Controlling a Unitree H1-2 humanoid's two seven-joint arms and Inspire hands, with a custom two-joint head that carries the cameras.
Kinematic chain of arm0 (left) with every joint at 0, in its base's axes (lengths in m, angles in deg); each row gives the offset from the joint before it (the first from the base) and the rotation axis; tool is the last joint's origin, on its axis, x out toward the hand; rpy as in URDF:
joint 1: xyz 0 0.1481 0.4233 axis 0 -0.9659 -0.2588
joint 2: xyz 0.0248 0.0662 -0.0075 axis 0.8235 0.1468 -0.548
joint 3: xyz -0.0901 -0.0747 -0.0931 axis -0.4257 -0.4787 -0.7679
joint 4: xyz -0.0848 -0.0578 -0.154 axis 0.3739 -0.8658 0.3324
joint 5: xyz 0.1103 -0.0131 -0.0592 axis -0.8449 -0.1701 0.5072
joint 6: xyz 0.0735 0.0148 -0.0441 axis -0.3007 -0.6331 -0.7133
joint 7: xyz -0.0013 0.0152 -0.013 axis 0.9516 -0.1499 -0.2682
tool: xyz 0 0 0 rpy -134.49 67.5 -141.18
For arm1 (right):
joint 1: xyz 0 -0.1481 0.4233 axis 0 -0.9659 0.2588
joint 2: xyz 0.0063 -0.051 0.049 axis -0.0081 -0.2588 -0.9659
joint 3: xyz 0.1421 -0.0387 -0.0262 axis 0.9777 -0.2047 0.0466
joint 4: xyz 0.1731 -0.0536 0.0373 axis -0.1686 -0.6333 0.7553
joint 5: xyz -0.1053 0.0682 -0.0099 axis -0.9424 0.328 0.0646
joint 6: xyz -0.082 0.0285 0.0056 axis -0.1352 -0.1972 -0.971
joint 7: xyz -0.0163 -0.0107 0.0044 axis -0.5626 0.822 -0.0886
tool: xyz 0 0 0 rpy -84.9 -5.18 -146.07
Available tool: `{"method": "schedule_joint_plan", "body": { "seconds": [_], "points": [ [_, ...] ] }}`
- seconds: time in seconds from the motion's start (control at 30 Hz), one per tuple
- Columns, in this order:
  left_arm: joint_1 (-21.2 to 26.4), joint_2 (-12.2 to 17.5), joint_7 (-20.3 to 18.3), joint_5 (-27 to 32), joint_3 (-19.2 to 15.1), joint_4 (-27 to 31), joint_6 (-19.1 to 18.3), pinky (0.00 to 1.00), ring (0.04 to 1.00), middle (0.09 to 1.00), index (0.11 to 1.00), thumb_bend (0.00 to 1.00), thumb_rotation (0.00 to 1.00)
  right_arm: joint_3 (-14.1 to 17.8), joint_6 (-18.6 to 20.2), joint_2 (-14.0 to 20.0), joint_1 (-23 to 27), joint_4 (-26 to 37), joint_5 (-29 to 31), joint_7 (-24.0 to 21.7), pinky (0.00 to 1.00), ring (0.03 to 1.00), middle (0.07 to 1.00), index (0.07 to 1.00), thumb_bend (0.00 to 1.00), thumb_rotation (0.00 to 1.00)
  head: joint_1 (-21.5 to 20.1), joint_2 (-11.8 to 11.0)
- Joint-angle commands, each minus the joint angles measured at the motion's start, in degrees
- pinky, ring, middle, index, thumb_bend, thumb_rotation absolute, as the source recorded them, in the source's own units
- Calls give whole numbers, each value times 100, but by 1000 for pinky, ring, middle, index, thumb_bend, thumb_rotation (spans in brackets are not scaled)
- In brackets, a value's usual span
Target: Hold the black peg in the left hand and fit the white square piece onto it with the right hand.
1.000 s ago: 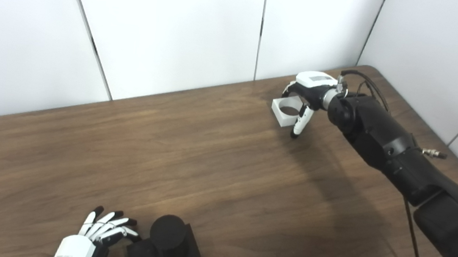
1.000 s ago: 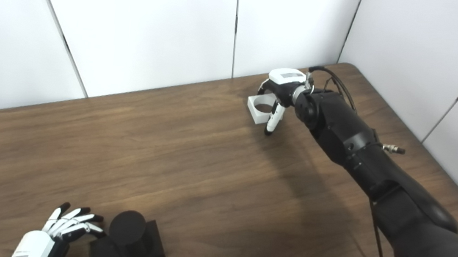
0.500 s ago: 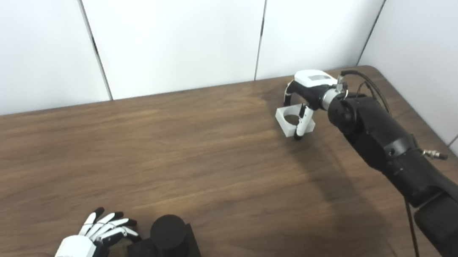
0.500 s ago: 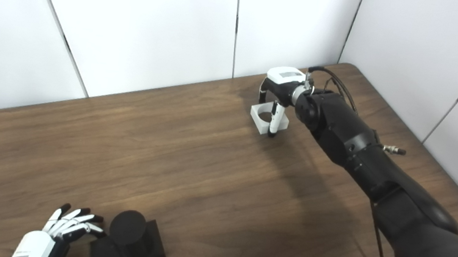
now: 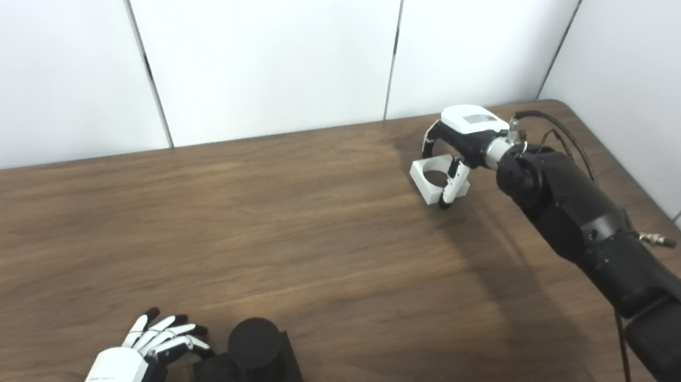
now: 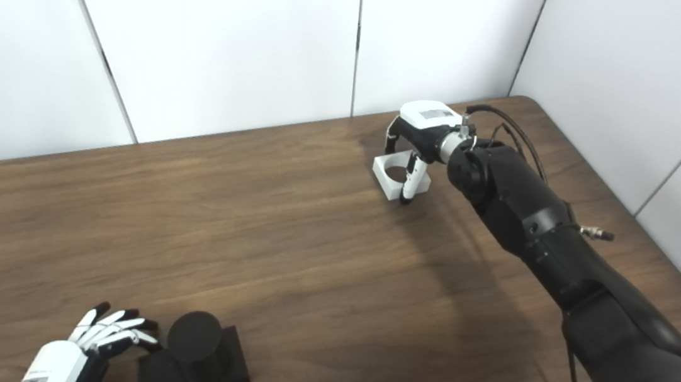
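Left eye view: long brown wood-grain counter (image 5: 310,238) under white wall panels (image 5: 268,38). Near the far right corner, white square plastic piece with a round hole (image 5: 433,180), flat on the counter. Right robot hand (image 5: 456,146), white-backed with black palm, arched over that piece; white fingers (image 5: 454,184) down across its right side, another curved behind its far edge. Closed around the piece, apparently touching it, though a firm grip cannot be confirmed from either view. Black right arm (image 5: 588,242) stretched diagonally from the bottom right corner, with a thin black cable (image 5: 625,373) hanging beside it and looping at the wrist.

At the near edge, left of centre: black round peg on a black square base (image 5: 250,362), upright on the counter. Just beside its left side, left robot hand (image 5: 136,356), white with black fingertips, fingers spread and pointing toward the base. Holding nothing; fingertips (image 6: 141,338) right at the base's left edge, contact not clear. Peg and white piece well apart, at opposite ends of the counter.
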Motion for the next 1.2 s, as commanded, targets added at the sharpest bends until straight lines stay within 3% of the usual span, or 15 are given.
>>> {"method": "schedule_joint_plan", "body": {
  "seconds": [0.0,0.3,0.6,0.87,1.17],
  "points": [
    [-49,18,-148,-213,64,50,-85,973,870,773,485,523,50,132,-153,270,180,495,-20,16,856,896,802,484,524,131,35,22],
    [-10,-92,-287,-325,142,187,-233,947,861,768,485,523,50,361,-2,511,-255,2721,187,-923,865,890,797,484,524,131,490,251],
    [57,-257,-477,-529,289,297,-496,950,860,768,484,523,51,457,222,251,-415,4744,389,-1998,861,881,787,483,524,132,906,499],
    [100,-438,-577,-716,431,357,-688,976,873,776,484,524,53,357,276,-106,-324,5675,503,-2765,866,888,786,484,524,132,1323,846],
    [191,-578,-606,-889,537,323,-785,992,881,780,484,524,56,191,352,-588,-165,6175,616,-3368,856,877,774,482,524,131,1525,1163]
  ]
}}
